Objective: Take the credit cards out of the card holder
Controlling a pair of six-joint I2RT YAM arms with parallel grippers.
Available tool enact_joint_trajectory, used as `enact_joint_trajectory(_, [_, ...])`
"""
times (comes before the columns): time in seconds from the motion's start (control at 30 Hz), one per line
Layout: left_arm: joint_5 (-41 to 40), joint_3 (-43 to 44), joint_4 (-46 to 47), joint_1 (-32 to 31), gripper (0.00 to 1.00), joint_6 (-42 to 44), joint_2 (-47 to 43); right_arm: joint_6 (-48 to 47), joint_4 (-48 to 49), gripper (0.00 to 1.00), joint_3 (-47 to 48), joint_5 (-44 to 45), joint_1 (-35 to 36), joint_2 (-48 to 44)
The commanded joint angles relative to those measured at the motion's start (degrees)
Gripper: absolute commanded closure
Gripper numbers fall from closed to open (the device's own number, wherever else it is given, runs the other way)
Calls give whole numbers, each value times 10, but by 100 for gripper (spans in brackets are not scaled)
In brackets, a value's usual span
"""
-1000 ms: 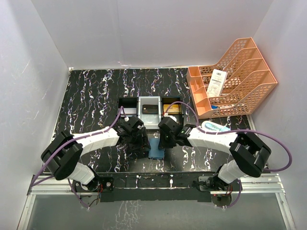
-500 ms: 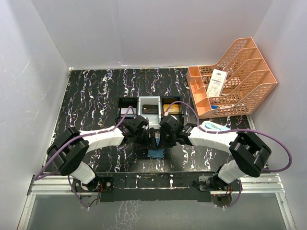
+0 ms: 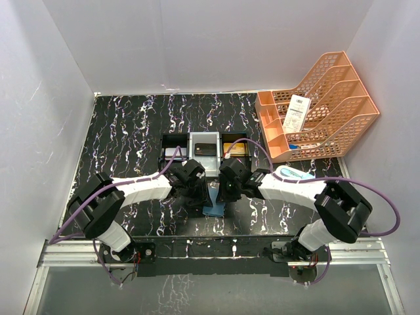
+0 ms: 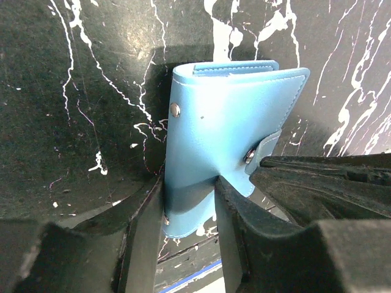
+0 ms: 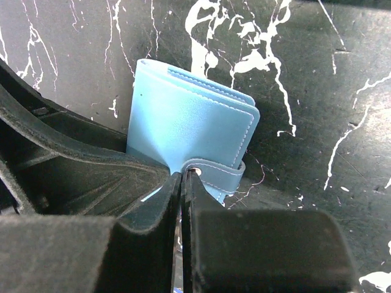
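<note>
The left fingers (image 4: 188, 186) are narrow, clamped on the near edge of the folded teal wallet (image 4: 226, 116), which sits on the table (image 4: 73, 91). The right fingers (image 5: 181, 183) are pressed together, with their tips touching the wallet's snap tab (image 5: 217, 174). Beyond both, a tray (image 3: 176, 136) holds a black card (image 3: 205, 149).

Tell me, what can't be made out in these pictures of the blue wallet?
- Inside of the card holder: folded shut, both wrist views.
- Card holder, top view: mostly covered by the left gripper and right gripper.
- Snap tab, right wrist view: the fingers hide whether it is pinched.
</note>
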Motion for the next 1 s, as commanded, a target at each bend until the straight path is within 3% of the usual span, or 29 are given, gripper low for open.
enact_joint_trajectory(0.0, [-92,-44,-110,-8,66,6,58,-6,-44,98,18,33,-3,-27])
enact_joint_trajectory(0.3, [-96,-46,-107,-13,71,0,66,-2,-85,99,10,64,-4,-47])
enact_joint_trajectory(0.57, [-92,-37,-92,-21,75,16,42,-3,-60,73,74,16,-3,-11])
enact_joint_trajectory(0.97, [-88,-52,-66,-21,76,3,0,3,-97,68,103,43,23,79])
